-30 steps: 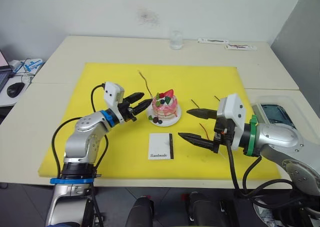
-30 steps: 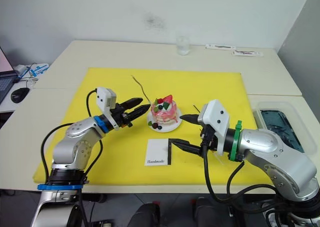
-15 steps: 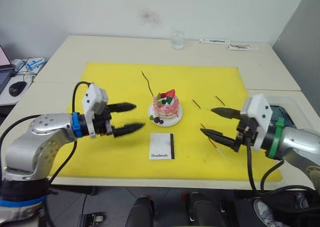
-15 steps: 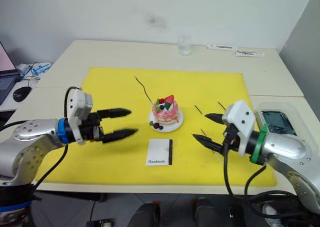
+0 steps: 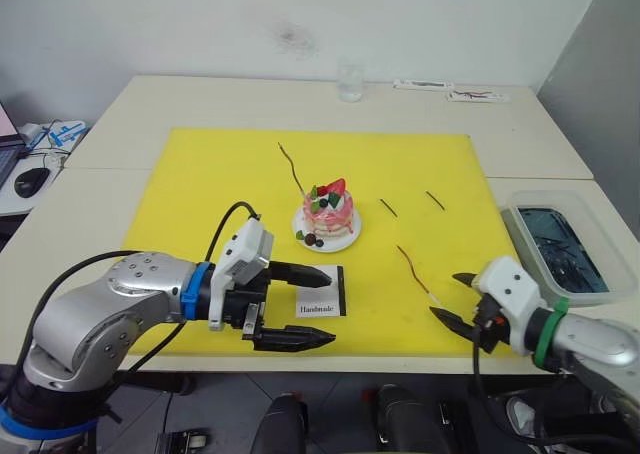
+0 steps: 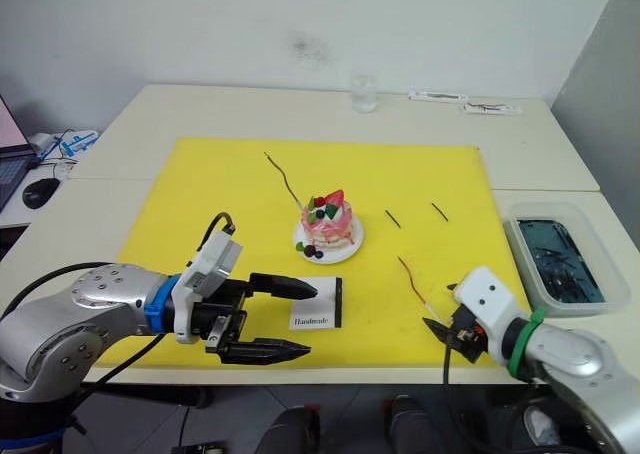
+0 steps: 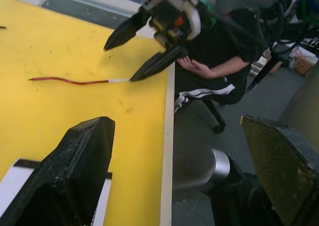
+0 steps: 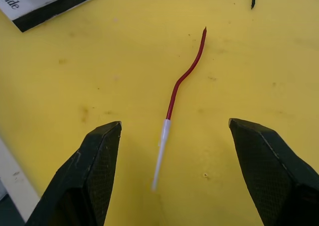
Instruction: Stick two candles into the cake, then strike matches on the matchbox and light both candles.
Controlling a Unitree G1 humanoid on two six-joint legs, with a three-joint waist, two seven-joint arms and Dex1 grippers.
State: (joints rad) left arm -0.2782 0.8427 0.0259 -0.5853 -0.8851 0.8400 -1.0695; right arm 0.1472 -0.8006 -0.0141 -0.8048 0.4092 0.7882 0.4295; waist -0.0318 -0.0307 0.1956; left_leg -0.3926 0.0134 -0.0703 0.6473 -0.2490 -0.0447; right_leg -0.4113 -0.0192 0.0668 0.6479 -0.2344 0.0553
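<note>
Head view: one candle (image 5: 293, 172) stands in the cake (image 5: 329, 214) at centre; the second candle (image 5: 414, 270) lies flat at right centre. My right gripper (image 5: 458, 296) is spread wide at its pale end; my left gripper (image 5: 305, 306) gapes over the matchbox (image 5: 322, 294).

Right wrist view: the candle is thin, wavy, red. Risk: closing off-centre could snap it or slide it away.

The flat white matchbox (image 8: 47, 2) is cut off by the picture's edge in the right wrist view, its print reduced to "dmade". In the left wrist view, the seated person (image 7: 209, 69) is partly hidden behind the right gripper (image 7: 132, 52).
</note>
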